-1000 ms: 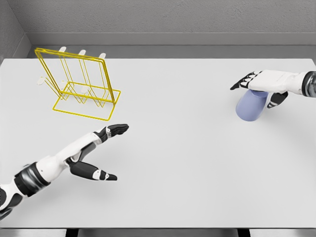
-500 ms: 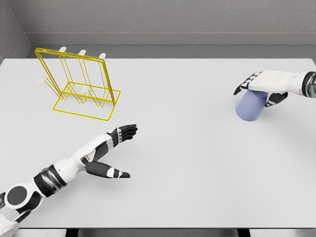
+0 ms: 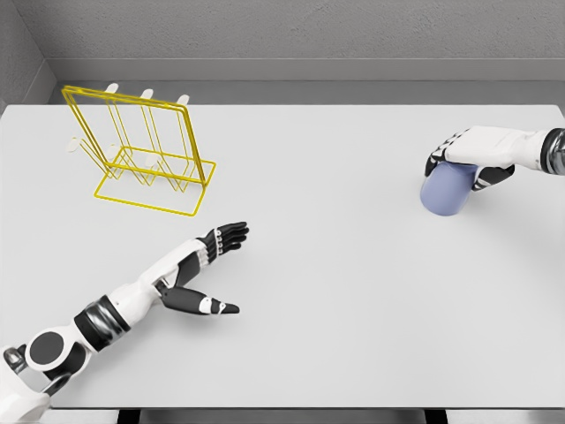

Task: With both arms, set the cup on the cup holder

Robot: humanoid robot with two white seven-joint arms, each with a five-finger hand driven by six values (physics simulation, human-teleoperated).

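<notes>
A pale blue cup (image 3: 444, 192) stands at the right side of the table. My right hand (image 3: 463, 163) lies over its top, fingers curled down the left side and thumb against the right, shut on it. The yellow wire cup holder (image 3: 146, 163) with white-tipped pegs stands at the back left. Low on the left, well below and right of the holder, my left hand (image 3: 231, 272) hovers over the table. It is open and holds nothing, its fingers stretched toward the middle and its thumb spread.
The white table (image 3: 318, 291) ends at a grey wall at the back and a dark front edge at the bottom. A wide stretch of bare table separates the cup from the holder.
My right hand's fingers have curled down around the cup. The left arm has reached further right and toward the table's middle, hand still open.
</notes>
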